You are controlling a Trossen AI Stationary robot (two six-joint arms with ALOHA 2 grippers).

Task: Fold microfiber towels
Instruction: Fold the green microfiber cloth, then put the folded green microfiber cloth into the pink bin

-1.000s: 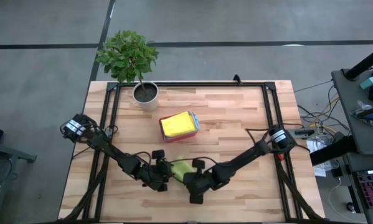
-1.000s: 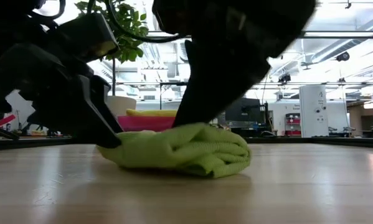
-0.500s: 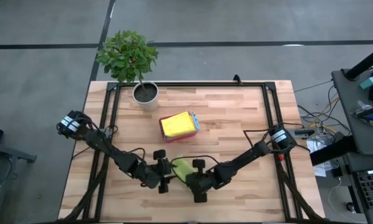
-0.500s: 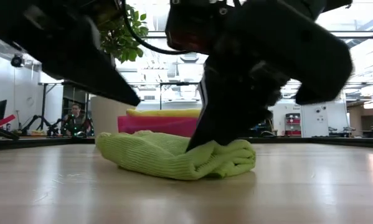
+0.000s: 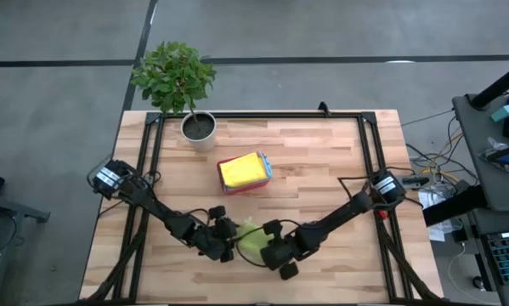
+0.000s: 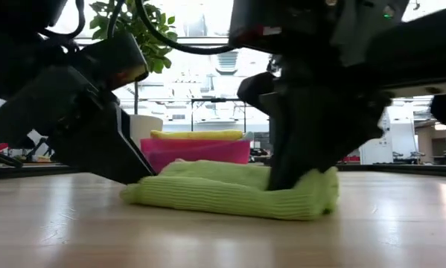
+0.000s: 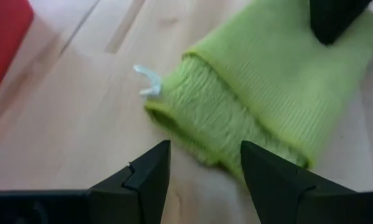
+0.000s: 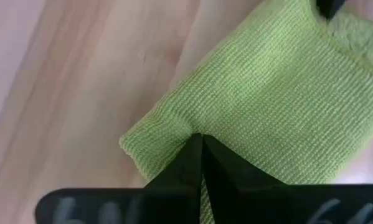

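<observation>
A lime green microfiber towel (image 5: 251, 239) lies folded into a flat thick bundle on the wooden table near its front edge. It also shows in the low view as the towel (image 6: 223, 195). My right gripper (image 5: 268, 246) is shut and stands on the towel's right end. My left gripper (image 5: 230, 243) is open at the towel's left end. In the left wrist view its fingers (image 7: 146, 180) straddle the near corner of the towel (image 7: 273, 87), beside a small white tag (image 7: 149, 81). My right gripper presses its shut fingertips (image 8: 200, 142) down on the top layer of the folded towel, close to a folded edge (image 8: 158, 134) at the right end. The fingers come steeply from above. The cloth dents in around them, and the towel lies flat on the table. My left gripper is at the towel's left end; I cannot tell whether its fingers touch the cloth.
A pink tray (image 5: 265, 174) holding a yellow towel (image 5: 241, 170) sits mid-table behind the green one. A potted plant (image 5: 198, 127) stands at the far left. Black frame rails (image 5: 366, 153) run along the table's sides. Bare wood lies to the left and right.
My right gripper has rolled about its own axis and shifted toward the table's right and near edges, staying shut on the towel. The towel has gone from a rounded lump to a longer, flatter bundle. My left gripper rose off the towel's left end, then came back down to it, still open.
</observation>
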